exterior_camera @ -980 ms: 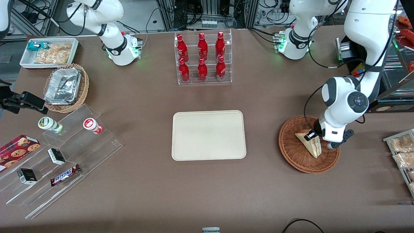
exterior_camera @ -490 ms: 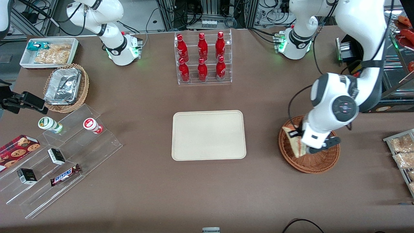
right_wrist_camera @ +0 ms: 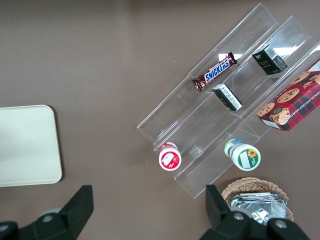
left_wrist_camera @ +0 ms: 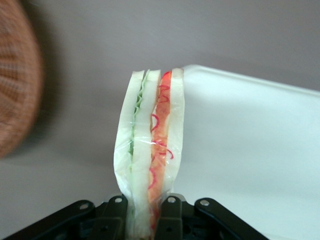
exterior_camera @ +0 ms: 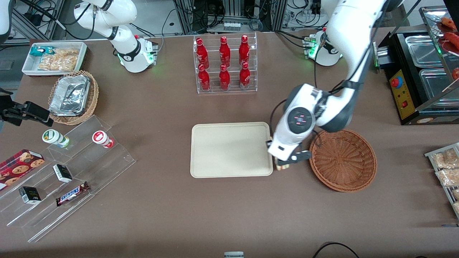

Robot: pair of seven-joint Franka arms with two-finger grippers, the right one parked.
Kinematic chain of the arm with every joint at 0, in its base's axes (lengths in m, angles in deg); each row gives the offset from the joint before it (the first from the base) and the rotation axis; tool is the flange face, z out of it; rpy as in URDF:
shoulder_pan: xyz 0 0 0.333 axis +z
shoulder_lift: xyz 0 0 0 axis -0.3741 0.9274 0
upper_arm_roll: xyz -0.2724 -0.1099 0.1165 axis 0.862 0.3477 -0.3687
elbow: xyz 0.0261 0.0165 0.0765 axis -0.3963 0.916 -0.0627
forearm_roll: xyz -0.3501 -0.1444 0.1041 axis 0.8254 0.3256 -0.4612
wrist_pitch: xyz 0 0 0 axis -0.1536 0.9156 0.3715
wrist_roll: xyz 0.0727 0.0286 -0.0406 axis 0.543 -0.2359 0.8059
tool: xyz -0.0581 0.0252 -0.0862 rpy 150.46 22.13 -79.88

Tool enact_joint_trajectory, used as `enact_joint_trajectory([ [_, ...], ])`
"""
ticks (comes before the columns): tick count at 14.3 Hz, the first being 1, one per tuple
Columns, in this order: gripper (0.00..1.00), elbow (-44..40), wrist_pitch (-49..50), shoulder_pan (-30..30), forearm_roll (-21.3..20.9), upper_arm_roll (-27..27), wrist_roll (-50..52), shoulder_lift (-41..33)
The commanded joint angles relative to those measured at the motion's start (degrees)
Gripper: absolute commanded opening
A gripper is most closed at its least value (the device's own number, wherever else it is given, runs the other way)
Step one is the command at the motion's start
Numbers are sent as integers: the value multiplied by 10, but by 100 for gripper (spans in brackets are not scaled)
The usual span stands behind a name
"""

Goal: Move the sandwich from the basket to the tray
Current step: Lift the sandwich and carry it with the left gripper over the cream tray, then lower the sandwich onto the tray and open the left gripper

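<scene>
My left gripper [exterior_camera: 282, 163] hangs above the bare table in the gap between the tray [exterior_camera: 231, 149] and the basket [exterior_camera: 343, 160], close to the tray's edge. It is shut on the sandwich [left_wrist_camera: 150, 150], a clear-wrapped wedge with green and red filling lines, clamped between both fingers [left_wrist_camera: 170, 217] and hanging edge-down. In the front view only a small piece of the sandwich [exterior_camera: 280, 167] peeks out under the hand. The reddish-brown wicker basket [left_wrist_camera: 17, 90] has nothing in it. The cream tray [left_wrist_camera: 260, 150] is bare too.
A clear rack of red bottles [exterior_camera: 225, 64] stands farther from the front camera than the tray. Toward the parked arm's end are a stepped acrylic shelf [exterior_camera: 71, 172] with snacks, a tan basket of foil trays [exterior_camera: 73, 96] and a white bin [exterior_camera: 53, 59]. Bagged snacks [exterior_camera: 444, 168] lie at the working arm's end.
The gripper lifted the sandwich out of the basket and carried it sideways toward the tray. The basket now holds nothing.
</scene>
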Motion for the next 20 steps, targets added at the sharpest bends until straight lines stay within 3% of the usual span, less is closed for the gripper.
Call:
enact_joint_trajectory([
  [1, 13, -81, 11, -58, -3, -9, 39, 68],
  [10, 13, -112, -110, -132, -7, -9, 62, 146],
  [11, 21, -112, -113, -134, -7, -9, 62, 150],
  [12, 46, -111, -113, -134, -7, -9, 56, 150],
  [13, 90, -111, -112, -134, -7, -9, 55, 149],
  [14, 100, -111, -110, -134, -3, -9, 65, 144],
  [20, 100, -108, -17, -127, -12, -16, 62, 42],
])
